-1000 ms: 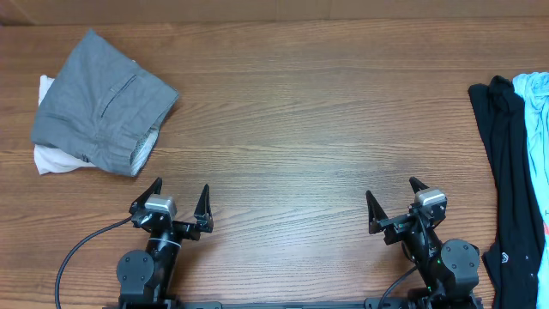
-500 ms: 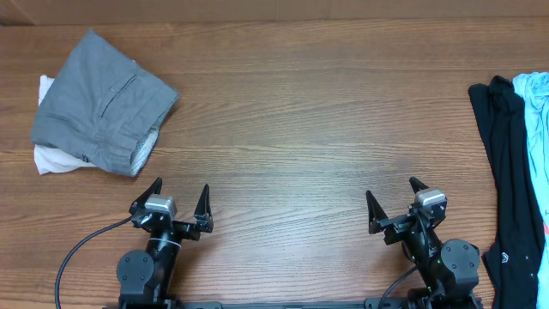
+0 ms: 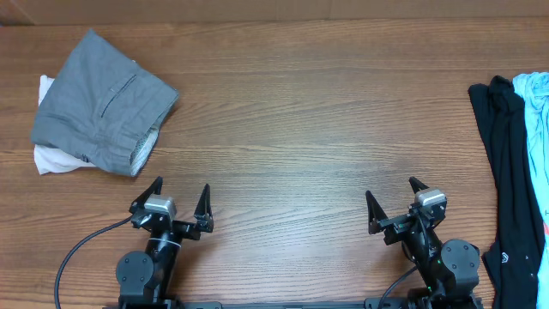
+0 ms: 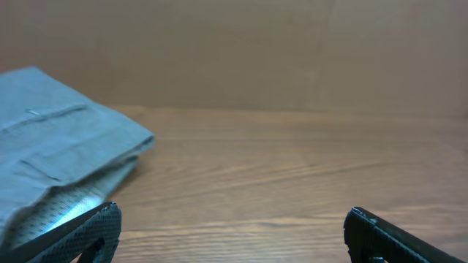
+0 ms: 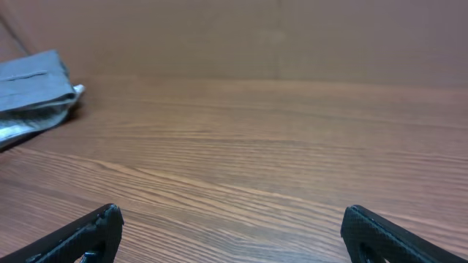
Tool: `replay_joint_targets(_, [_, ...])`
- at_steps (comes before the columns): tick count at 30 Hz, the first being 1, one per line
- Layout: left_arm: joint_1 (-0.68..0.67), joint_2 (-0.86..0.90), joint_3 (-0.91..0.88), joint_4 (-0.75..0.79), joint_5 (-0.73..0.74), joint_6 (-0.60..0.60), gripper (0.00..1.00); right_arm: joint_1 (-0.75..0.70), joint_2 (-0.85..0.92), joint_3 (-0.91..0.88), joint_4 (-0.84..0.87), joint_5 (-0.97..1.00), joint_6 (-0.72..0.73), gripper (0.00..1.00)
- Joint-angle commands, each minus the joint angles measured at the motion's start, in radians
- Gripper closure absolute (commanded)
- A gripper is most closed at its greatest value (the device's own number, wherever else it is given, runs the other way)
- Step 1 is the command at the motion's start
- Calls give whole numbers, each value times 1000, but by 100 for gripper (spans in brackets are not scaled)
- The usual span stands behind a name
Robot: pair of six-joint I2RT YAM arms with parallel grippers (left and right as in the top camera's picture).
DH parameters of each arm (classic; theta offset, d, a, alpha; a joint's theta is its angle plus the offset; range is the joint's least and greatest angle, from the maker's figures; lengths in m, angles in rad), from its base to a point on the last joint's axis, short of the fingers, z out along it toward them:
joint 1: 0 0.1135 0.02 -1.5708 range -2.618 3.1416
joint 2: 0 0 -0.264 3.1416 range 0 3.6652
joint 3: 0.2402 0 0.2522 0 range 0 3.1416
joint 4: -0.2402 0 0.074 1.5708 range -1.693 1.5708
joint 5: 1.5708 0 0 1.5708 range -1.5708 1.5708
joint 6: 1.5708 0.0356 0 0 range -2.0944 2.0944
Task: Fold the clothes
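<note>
a black garment [image 3: 506,172], bunched into a long strip and bearing a small white round logo [image 3: 504,256], lay along the right edge of the table [image 3: 300,112], a light-blue garment [image 3: 536,112] touching its outer side. a folded grey garment [image 3: 103,101] sat atop a white garment [image 3: 51,161] at the table's far left corner. the left gripper [image 3: 181,185] and the right gripper [image 3: 392,189] stood at the table's near edge, fingers spread wide, grasping nothing.

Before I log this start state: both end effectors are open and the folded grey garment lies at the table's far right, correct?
No: the overhead view shows the folded grey garment at the far left. The left end effector and right end effector are open.
</note>
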Motion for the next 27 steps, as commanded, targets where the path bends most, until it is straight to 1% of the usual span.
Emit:
replay_joint_targets(1, [-13, -8, -6, -5, 106, -87, 0, -4, -12, -4, 32, -135, 54, 0])
replay_joint_targets(4, [-13, -6, -6, 0, 172, -226, 0, -4, -12, -4, 16, -293, 84, 0])
replay_joint_targets(5, [-13, -3, -6, 0, 195, -252, 0, -4, -12, -4, 11, -351, 84, 0])
replay_joint_targets(8, [-13, 5, -6, 2, 248, -262, 0, -4, -12, -4, 60, -467, 90, 0])
replay_joint_targets(12, [-13, 5, 40, 30, 352, -267, 0, -4, -12, -3, 152, -491, 237, 0])
replay_joint_targets(14, [-13, 5, 105, 16, 355, -264, 0, -4, -11, 14, 218, -491, 286, 0])
replay_joint_targets(17, [-13, 20, 256, -57, 312, -166, 0, -4, 3, 97, 251, -472, 294, 0])
replay_joint_targets(20, [-13, 85, 418, -161, 243, -80, 0, -4, 72, 224, 248, -464, 324, 0])
replay_joint_targets(22, [-13, 169, 536, -235, 208, -37, 0, -5, 154, 328, 193, -462, 338, 0])
replay_joint_targets(23, [-13, 217, 592, -274, 192, -37, 0, -5, 202, 380, 142, -451, 338, 0])
replay_joint_targets(27, [-13, 463, 831, -487, 175, -37, 0, -5, 451, 602, -130, -375, 325, 0])
